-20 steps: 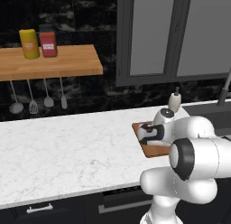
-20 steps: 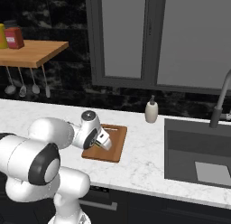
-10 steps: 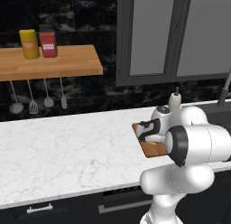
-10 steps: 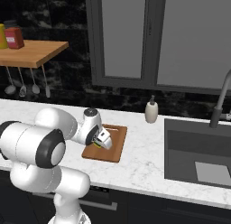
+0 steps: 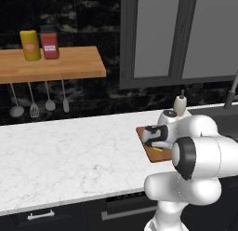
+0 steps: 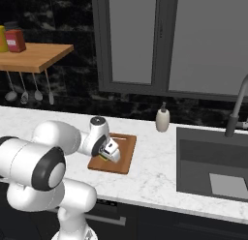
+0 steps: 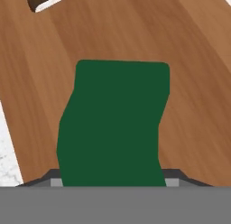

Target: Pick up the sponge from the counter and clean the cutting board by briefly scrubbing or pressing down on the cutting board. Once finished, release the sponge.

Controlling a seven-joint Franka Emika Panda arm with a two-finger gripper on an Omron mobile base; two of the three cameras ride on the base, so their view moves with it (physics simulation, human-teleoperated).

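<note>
The reddish-brown cutting board lies on the white marble counter left of the sink. My gripper points down at the board and is shut on the sponge. In the hand view the sponge's dark green top covers the middle of the board, and its sides are squeezed inward near the fingers. A sliver of its yellow base shows under the hand, against the board. The fingertips show on either side of the sponge.
A soap dispenser stands behind the board at the wall. The sink and faucet are to the right. A wooden shelf with two canisters and hanging utensils is at the far left.
The hand has slid a little across the board and back with the sponge, and the elbow has swung with it. The grip on the sponge is unchanged.
</note>
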